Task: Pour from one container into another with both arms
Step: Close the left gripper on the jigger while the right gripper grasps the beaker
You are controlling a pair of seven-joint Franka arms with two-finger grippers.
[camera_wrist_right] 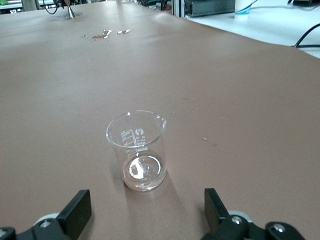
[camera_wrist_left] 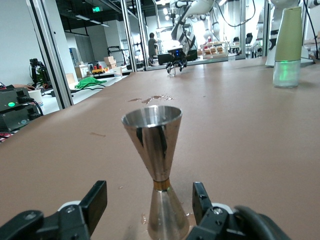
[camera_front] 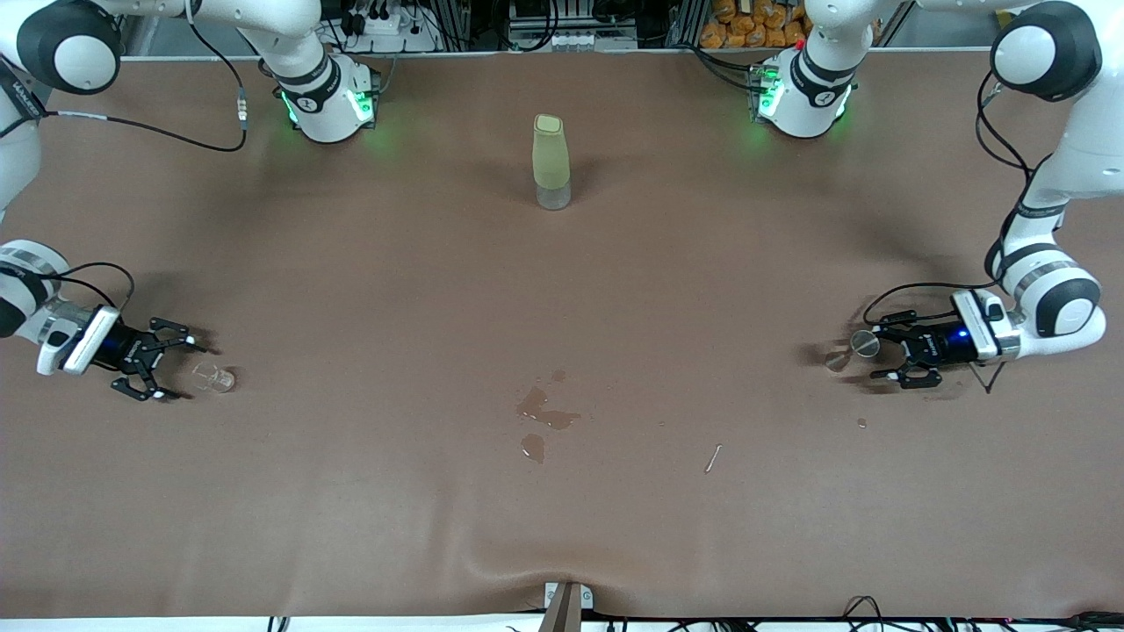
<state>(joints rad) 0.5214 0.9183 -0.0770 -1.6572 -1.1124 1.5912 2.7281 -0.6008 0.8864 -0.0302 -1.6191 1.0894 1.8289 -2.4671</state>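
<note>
At the left arm's end of the table, the upright grey metal hourglass-shaped jigger (camera_wrist_left: 159,170) stands between the left gripper's (camera_front: 896,351) parted, not-yet-clamped fingers, while the right gripper (camera_front: 165,367) gapes beside the upright clear glass beaker (camera_wrist_right: 140,150).

A brown table cover (camera_front: 369,491) is spread over the whole work surface, slightly rucked at the edge nearest the front camera, where a small bracket (camera_front: 566,601) is seen. A tall pale-green bottle (camera_front: 551,162) with a clear base is stood upright near the middle of the table, toward the robots' bases. Nearer to the front camera than the bottle, a few wet patches of spilled liquid (camera_front: 544,412) are seen on the cover. A short pale sliver (camera_front: 713,457) is laid close by, toward the left arm's end, and a tiny droplet (camera_front: 861,423) is seen farther along toward that end. Orange packets (camera_front: 755,22) are stacked above the table's top edge, beside cables and equipment.
</note>
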